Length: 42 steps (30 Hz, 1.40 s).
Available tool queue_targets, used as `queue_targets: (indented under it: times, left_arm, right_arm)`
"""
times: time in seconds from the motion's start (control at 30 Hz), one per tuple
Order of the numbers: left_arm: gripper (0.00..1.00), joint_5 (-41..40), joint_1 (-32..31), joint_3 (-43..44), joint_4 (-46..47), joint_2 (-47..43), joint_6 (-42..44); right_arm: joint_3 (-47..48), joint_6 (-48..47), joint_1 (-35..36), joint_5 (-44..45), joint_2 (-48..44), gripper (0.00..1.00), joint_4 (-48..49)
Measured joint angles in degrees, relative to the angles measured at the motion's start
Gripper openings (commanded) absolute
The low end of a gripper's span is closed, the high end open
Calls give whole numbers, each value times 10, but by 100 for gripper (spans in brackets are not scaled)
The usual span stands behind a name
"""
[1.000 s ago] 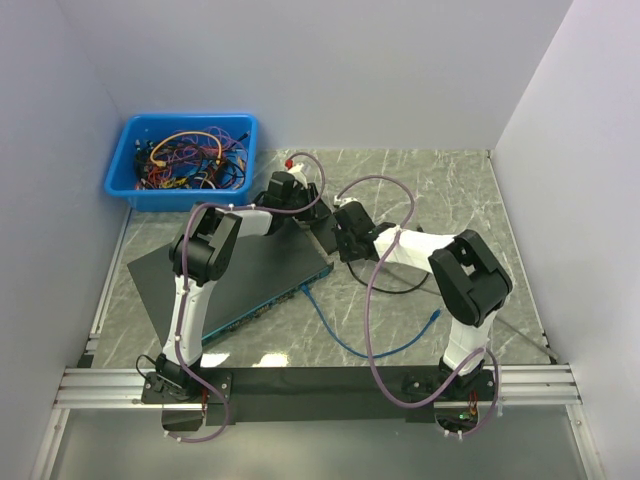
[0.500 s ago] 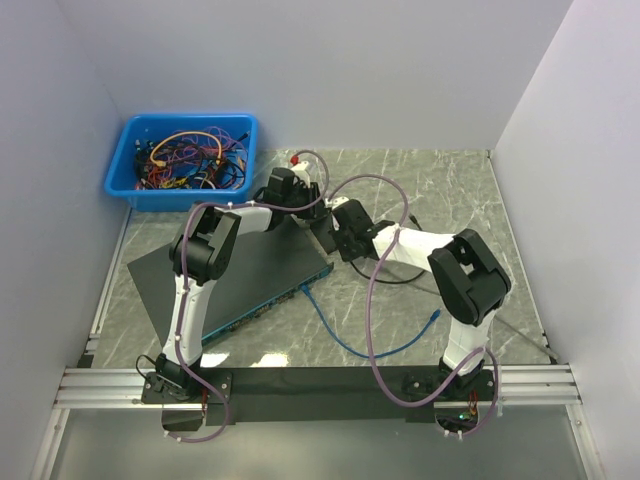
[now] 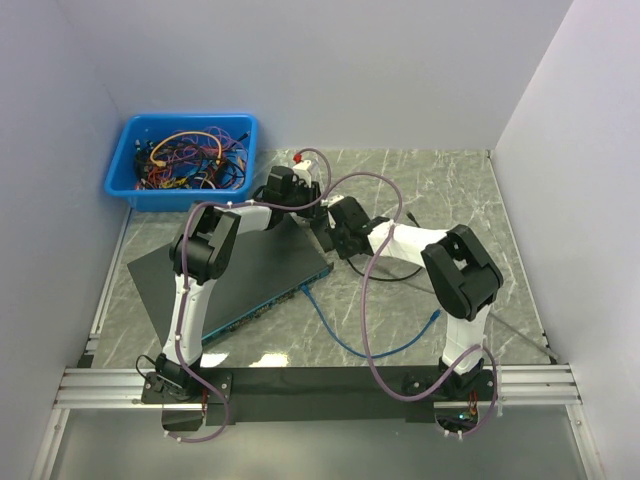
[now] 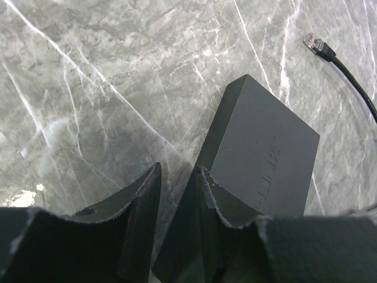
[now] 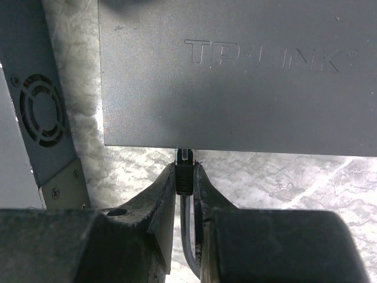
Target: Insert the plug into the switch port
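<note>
The small black TP-LINK switch [image 5: 235,71] lies on the marble between both arms; it also shows in the left wrist view [image 4: 265,153] and the top view [image 3: 322,226]. My right gripper [image 5: 185,167] is shut on a black plug [image 5: 185,177], whose clear tip touches the switch's near edge; its cable hangs down between the fingers. My left gripper [image 4: 177,171] has its jaws a little apart, with the switch's edge between them. In the top view the left gripper [image 3: 303,200] and the right gripper [image 3: 332,232] flank the switch.
A large rack switch [image 3: 230,270] lies left of the small one; its vented end shows in the right wrist view [image 5: 35,118]. A blue bin [image 3: 120,172] of cables stands back left. A blue cable [image 3: 340,335] crosses the marble. A loose black plug [image 4: 318,47] lies beyond the switch.
My right gripper has hardly moved, keeping the plug at the small switch. My left gripper has turned slightly in place.
</note>
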Motion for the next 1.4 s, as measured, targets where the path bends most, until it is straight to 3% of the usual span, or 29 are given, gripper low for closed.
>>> queue_targets:
  times: [0.8, 0.87, 1.0, 1.03, 1.17, 1.4]
  left_arm:
    - [37, 34, 2, -2, 4, 0, 50]
    - [38, 34, 2, 1, 1, 1, 49]
    - [40, 33, 2, 2, -1, 1, 46]
    - [40, 32, 2, 1, -3, 1, 41]
    - [41, 40, 0, -18, 0, -7, 7]
    - [41, 46, -6, -54, 7, -27, -38]
  right_arm:
    - [54, 33, -15, -2, 39, 0, -3]
    - [54, 36, -15, -2, 39, 5, -4]
    - [47, 43, -15, -1, 34, 36, 2]
    - [38, 47, -15, 3, 30, 39, 15]
    - [-1, 54, -11, 24, -3, 47, 42]
    - [-53, 86, 9, 74, -118, 49, 51]
